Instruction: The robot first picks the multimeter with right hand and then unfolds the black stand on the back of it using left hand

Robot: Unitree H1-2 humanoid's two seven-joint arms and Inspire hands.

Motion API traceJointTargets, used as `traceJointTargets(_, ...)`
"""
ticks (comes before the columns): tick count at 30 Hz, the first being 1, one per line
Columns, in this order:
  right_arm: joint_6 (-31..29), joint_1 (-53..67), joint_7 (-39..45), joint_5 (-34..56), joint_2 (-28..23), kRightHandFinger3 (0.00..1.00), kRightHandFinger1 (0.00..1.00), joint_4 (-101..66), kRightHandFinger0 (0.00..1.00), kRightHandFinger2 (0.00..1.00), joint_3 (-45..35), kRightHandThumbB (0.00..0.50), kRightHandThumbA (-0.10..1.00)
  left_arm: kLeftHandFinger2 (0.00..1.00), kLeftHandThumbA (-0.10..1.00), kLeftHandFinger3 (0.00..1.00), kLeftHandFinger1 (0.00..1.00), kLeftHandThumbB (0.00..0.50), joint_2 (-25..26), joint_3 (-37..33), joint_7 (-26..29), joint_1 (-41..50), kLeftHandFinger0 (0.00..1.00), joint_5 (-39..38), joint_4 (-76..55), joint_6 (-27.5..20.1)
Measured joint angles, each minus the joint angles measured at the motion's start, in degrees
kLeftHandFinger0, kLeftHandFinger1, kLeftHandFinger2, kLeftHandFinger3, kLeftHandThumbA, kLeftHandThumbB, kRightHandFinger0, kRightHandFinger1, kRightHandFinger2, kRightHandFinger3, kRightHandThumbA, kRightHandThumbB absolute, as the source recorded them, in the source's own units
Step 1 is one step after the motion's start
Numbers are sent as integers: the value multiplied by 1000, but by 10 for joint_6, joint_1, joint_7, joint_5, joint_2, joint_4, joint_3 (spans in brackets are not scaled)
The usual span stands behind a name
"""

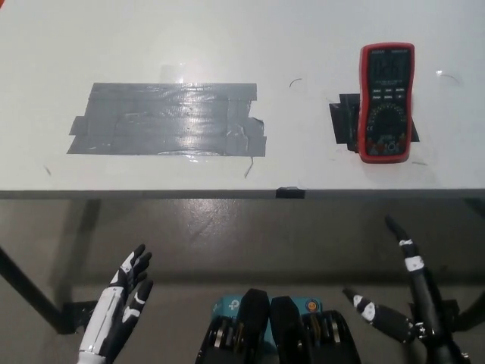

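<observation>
A red multimeter lies face up on the white table at the right, over a small patch of black tape. Its display and dial face upward, so its back is hidden. My black right hand hovers below the table's front edge at the lower right, fingers spread, open and holding nothing, well short of the multimeter. My white left hand rests at the lower left, also below the table edge, fingers apart and empty.
A large patch of grey tape covers the table's left-centre. A small black tab sits on the front edge. Dark table legs and floor show beneath the edge.
</observation>
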Motion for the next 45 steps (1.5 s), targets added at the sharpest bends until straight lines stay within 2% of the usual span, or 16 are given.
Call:
traceJointTargets(2,4,-4,-17,-27,17,1000,1000,-22,1000,1000,-13,308,999,1000,911,1000,1000,175,-1,0,0,-1,1000,0,-5,0)
traceJointTargets(6,24,-37,-40,-70,47,1000,1000,-59,1000,1000,-34,314,1000,1000,900,1000,1000,175,-4,1,0,-6,1000,-1,-6,0)
traceJointTargets(11,81,-124,-51,-120,74,1000,1000,-81,1000,1000,-67,350,978,1000,944,1000,1000,175,-6,0,0,-14,1000,0,-10,0)
traceJointTargets(18,164,-228,-55,-162,82,1000,1000,-91,1000,1000,-107,350,967,1000,928,1000,1000,172,-6,1,0,-5,1000,1,-17,1)
traceJointTargets(19,172,-234,-55,-167,83,1000,1000,-92,1000,1000,-109,345,1000,1000,950,1000,1000,197,-6,1,-1,-4,1000,1,-17,2)
traceJointTargets(26,226,-303,-66,-189,74,1000,1000,-45,1000,1000,-123,347,1000,1000,934,1000,1000,185,-6,0,-2,1,1000,1,-23,4)
traceJointTargets(28,234,-323,-72,-191,71,1000,1000,-26,1000,1000,-126,414,1000,1000,929,1000,1000,184,-6,0,-3,3,1000,1,-23,4)
traceJointTargets(31,252,-355,-83,-194,70,1000,1000,11,1000,1000,-130,432,1000,1000,904,1000,1000,178,-6,1,-3,10,1000,1,-26,4)
traceJointTargets(35,281,-392,-90,-194,70,1000,1000,45,1000,1000,-136,427,1000,1000,884,1000,1000,174,-6,2,-3,13,1000,1,-27,5)
traceJointTargets(37,292,-404,-90,-193,70,1000,1000,54,1000,1000,-137,398,1000,1000,865,1000,1000,181,-6,3,-3,13,1000,1,-27,5)
traceJointTargets(41,317,-428,-90,-191,70,1000,1000,77,1000,1000,-137,432,1000,1000,855,1000,1000,191,-6,4,-3,13,1000,1,-29,7)
traceJointTargets(45,340,-449,-89,-186,66,1000,1000,107,1000,1000,-137,424,1000,1000,843,1000,1000,182,-7,4,-3,13,1000,2,-30,9)
